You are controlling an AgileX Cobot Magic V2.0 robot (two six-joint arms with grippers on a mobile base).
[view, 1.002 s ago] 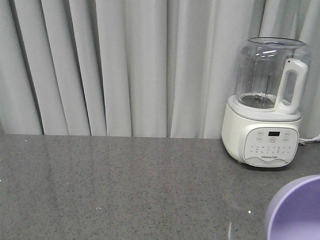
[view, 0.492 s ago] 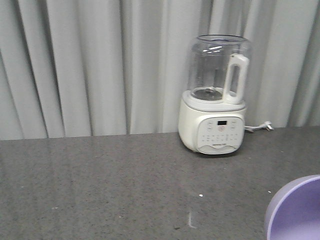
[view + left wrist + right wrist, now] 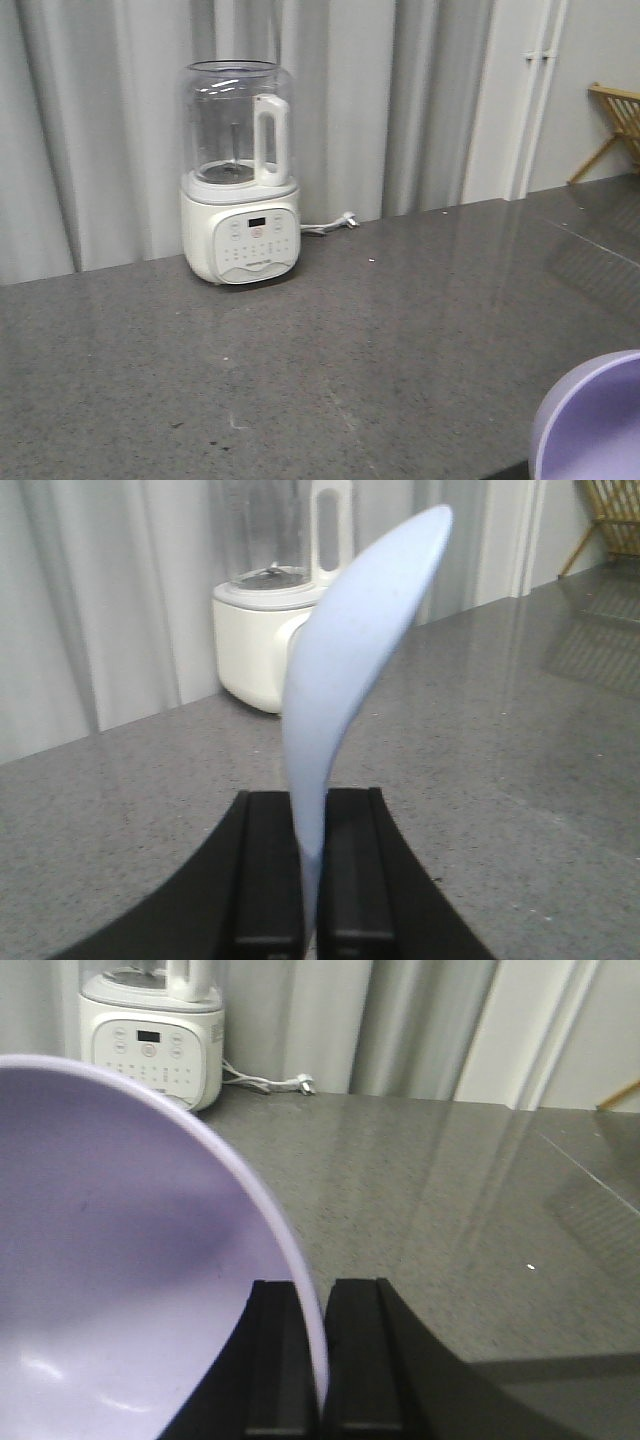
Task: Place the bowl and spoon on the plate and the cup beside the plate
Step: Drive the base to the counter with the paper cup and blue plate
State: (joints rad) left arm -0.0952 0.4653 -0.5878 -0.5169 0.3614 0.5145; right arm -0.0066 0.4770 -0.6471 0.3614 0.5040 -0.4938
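Left wrist view, nearest first: your left gripper (image 3: 312,865) has its black jaws pinched tight on the handle of the spoon (image 3: 345,660), which stands up with its scoop leaning to the far right. Your right gripper (image 3: 322,1350) is clamped on the rim of the bowl (image 3: 120,1260), with the wall between the jaws and the bowl tipped so its inside faces the camera. Both arms seem to carry their loads clear of the counter (image 3: 400,320), pointing toward the blender (image 3: 240,200) by the curtain (image 3: 100,130). Neither plate nor cup shows in any view, so find the plate first. Level the bowl before lowering it, and set it down ahead of the spoon.
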